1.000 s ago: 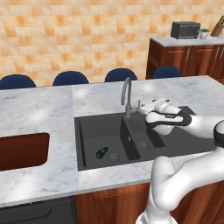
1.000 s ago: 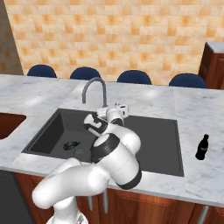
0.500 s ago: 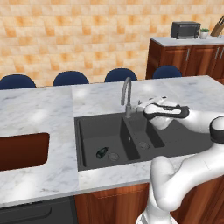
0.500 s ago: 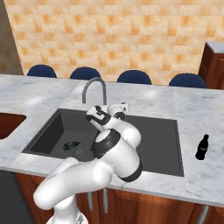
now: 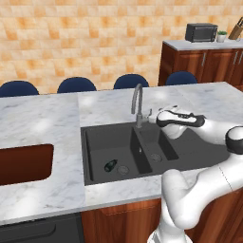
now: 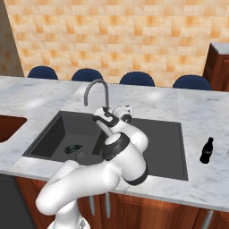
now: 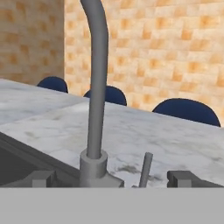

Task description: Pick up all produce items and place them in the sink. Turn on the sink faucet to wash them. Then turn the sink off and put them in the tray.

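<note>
A slim grey metal sink faucet (image 7: 96,83) rises from the rear rim of the matte black sink (image 5: 95,142), its small side lever (image 7: 145,169) standing nearly upright just beside the base and, in the hand view, between the two dark fingertips (image 7: 43,178) of the gripper (image 7: 113,180), whose jaws stand fully apart and hold nothing. The lever looks rigid and smooth, a thin metal stalk on a stiff pivot; a judgement from its shape is that it wants a light sideways push or a pinch near its free upper end, where leverage is greatest and a hard metal finger is least likely to slide off. From the left base view the gripper (image 5: 154,119) hovers close beside the faucet's column, by the back of the small right basin, near the lever but with no clear contact. In the left basin, close to the round drain, lies the one piece of produce seen, a small dark green vegetable (image 5: 110,165) with a paler tip, well apart from the jaws and already in place for washing. At the counter's left end sits the red-brown tray (image 5: 28,163), and a dark bottle (image 6: 206,150) stands on the marble to the right of the sink.
</note>
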Tool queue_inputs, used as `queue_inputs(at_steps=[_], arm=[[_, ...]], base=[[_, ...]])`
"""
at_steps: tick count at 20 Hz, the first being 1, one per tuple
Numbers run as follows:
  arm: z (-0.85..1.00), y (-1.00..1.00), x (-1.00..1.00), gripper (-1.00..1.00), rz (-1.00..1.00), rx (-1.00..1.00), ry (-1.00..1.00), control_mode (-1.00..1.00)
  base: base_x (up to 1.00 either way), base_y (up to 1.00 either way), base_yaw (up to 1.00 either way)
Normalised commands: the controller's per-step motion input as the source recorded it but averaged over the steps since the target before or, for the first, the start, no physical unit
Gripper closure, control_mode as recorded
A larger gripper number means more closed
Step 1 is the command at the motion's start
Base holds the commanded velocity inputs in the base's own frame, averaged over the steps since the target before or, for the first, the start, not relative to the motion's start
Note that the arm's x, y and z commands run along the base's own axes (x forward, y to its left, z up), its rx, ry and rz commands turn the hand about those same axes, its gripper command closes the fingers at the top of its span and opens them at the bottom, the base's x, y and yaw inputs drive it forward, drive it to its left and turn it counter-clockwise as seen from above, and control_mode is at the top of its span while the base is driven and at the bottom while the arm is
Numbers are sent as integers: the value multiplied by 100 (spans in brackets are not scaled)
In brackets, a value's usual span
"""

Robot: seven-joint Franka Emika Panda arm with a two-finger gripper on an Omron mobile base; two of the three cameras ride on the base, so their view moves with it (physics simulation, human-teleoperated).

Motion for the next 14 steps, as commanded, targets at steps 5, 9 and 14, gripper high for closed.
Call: queue_inputs(at_steps=[5,9,14], arm=[[-21,0,24,-100,5,-2,3,-100],[-10,1,27,-100,6,0,0,-100],[-8,2,30,-100,8,0,0,-100]], base=[[0,0,0],[0,0,0],[0,0,0]])
